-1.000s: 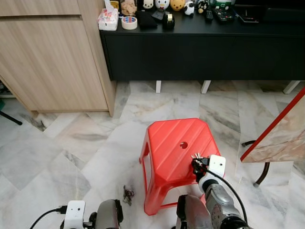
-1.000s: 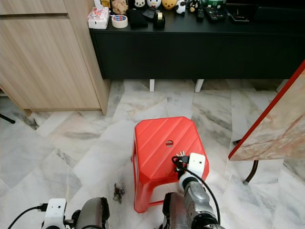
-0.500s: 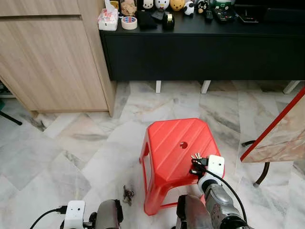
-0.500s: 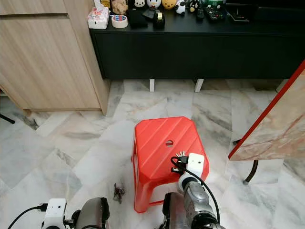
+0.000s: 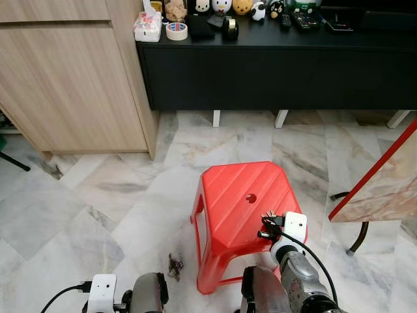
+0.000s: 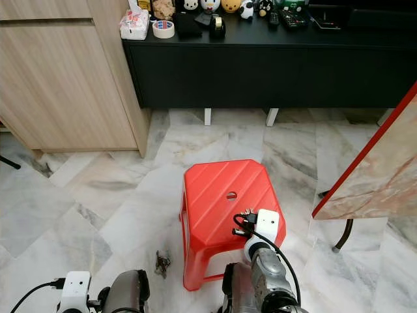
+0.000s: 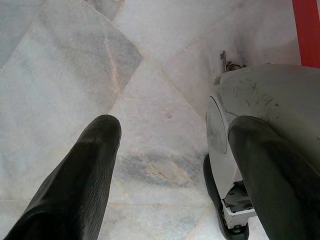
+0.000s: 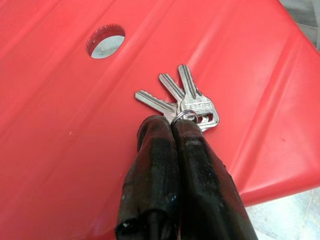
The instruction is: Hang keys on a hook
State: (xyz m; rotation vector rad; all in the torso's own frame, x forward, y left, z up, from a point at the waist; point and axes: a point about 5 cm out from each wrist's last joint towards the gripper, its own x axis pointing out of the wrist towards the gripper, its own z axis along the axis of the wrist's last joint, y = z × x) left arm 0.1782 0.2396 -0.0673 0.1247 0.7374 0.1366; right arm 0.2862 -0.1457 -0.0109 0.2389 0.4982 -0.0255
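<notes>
A bunch of silver keys (image 8: 182,102) on a ring lies fanned out on the seat of the red plastic stool (image 5: 234,195), near its front right corner. My right gripper (image 8: 172,125) is shut on the key ring, its black fingers pressed together just above the seat. In the left eye view the gripper (image 5: 266,229) and the keys (image 5: 268,214) sit close to the stool's round hole (image 5: 251,197). My left gripper (image 7: 175,150) hangs idle and open over the marble floor.
A second small bunch of keys (image 5: 174,265) lies on the floor left of the stool. A black sideboard (image 5: 273,72) with small objects stands ahead, with a wooden cabinet (image 5: 71,78) to its left. A tilted red-edged marble tabletop (image 5: 384,182) stands on the right.
My right gripper has shifted slightly over the stool's front right corner, its fingers now shut on the keys. The left arm has not moved.
</notes>
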